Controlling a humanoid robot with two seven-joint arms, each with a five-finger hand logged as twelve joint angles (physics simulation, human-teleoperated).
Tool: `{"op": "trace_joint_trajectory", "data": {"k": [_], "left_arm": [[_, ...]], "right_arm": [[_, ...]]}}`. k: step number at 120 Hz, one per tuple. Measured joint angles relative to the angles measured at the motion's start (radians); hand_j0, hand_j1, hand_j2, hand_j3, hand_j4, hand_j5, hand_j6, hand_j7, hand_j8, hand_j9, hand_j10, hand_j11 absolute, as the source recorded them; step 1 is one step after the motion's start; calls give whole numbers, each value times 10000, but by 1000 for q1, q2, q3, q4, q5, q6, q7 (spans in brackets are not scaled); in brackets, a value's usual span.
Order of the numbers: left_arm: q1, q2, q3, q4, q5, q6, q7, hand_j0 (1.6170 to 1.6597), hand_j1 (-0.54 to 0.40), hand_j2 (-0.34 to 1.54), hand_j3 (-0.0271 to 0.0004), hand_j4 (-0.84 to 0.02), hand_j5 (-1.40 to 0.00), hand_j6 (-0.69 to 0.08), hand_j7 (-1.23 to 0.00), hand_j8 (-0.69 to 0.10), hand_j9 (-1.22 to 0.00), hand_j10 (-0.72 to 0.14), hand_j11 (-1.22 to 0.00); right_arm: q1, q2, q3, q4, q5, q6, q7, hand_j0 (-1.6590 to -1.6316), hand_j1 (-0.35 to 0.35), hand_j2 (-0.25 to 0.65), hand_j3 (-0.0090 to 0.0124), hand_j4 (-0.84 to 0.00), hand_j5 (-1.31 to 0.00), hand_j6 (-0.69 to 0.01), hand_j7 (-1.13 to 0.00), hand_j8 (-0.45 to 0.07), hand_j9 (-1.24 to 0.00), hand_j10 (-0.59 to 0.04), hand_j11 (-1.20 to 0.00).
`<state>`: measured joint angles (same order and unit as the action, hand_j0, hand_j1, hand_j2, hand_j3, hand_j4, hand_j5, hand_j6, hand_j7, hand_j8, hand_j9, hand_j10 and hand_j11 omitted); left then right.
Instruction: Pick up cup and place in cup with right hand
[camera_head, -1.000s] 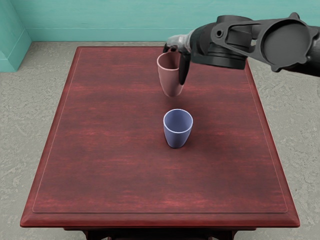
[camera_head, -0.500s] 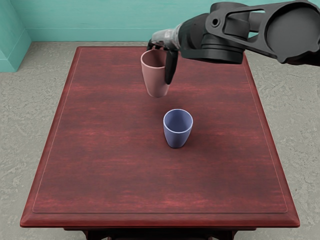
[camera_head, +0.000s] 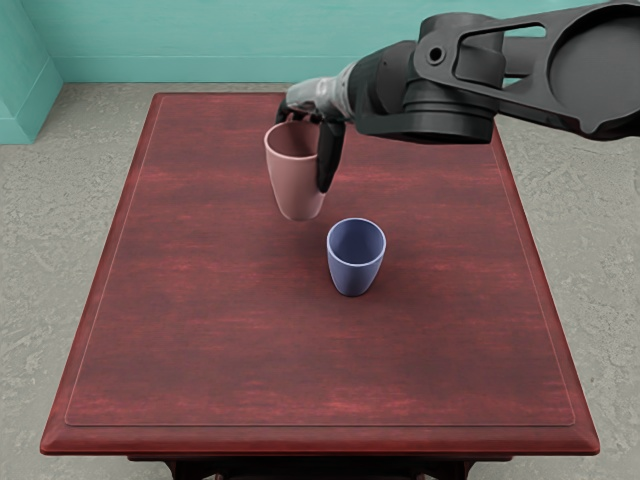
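Note:
My right hand (camera_head: 318, 130) comes in from the right edge, its fingers closed around the pink cup (camera_head: 296, 184) at the cup's right and far side. The pink cup is held above the table, nearly upright with a slight tilt, its mouth facing up. Behind the hand, part of its rim is hidden. The blue cup (camera_head: 355, 268) stands upright on the table, open side up, nearer the front and to the right of the pink cup; the two are apart.
The dark red wooden table (camera_head: 200, 330) has a raised border along its edges. The right forearm (camera_head: 450, 90) stretches over the far right part of the table. A teal wall (camera_head: 200, 40) rises behind, beyond the grey floor.
The right hand has carried the pink cup leftward, and in the last half second also toward the front of the table. The blue cup has not moved.

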<state>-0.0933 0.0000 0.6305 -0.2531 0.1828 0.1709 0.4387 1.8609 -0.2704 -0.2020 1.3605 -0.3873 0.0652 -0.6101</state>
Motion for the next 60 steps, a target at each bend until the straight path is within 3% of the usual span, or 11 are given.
{"op": "trace_joint_trajectory", "data": {"k": [60], "left_arm": [[6, 0, 0, 0, 0, 0, 0, 16581, 3488, 0, -1, 1, -1, 1, -1, 2, -1, 1, -2]], "right_arm": [[0, -57, 5, 97, 18, 1, 0, -16521, 1944, 982, 6, -2287, -8484, -1915, -7818, -2473, -8444, -5464, -8576]]}}
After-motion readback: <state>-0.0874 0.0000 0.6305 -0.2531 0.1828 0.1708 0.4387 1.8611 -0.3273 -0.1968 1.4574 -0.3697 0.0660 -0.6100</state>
